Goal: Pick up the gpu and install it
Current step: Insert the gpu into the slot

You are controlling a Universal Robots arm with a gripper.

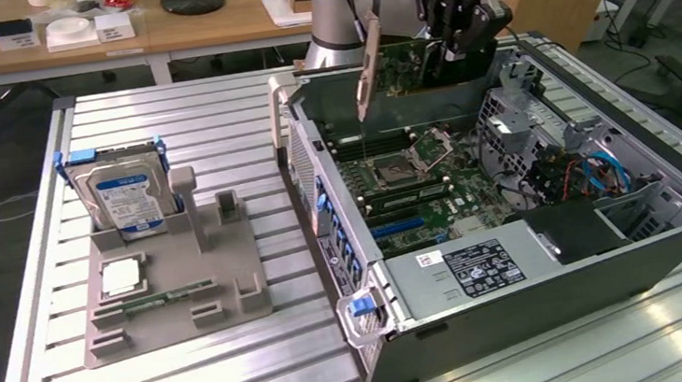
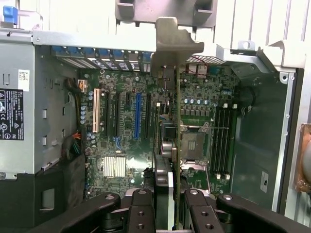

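Note:
My gripper is shut on the gpu, a green circuit board with a pale metal bracket at one end. The card hangs upright above the far part of the open computer case, over the motherboard. In the wrist view the gpu runs edge-on between my black fingers, with my gripper closed on its top edge. Its bracket points toward the case's rear wall. Below it lie the motherboard's expansion slots, one of them blue.
A grey parts holder at the exterior view's left carries a silver hard drive, a memory stick and a square chip. The power supply fills the case's near end. Desks stand behind the slatted table.

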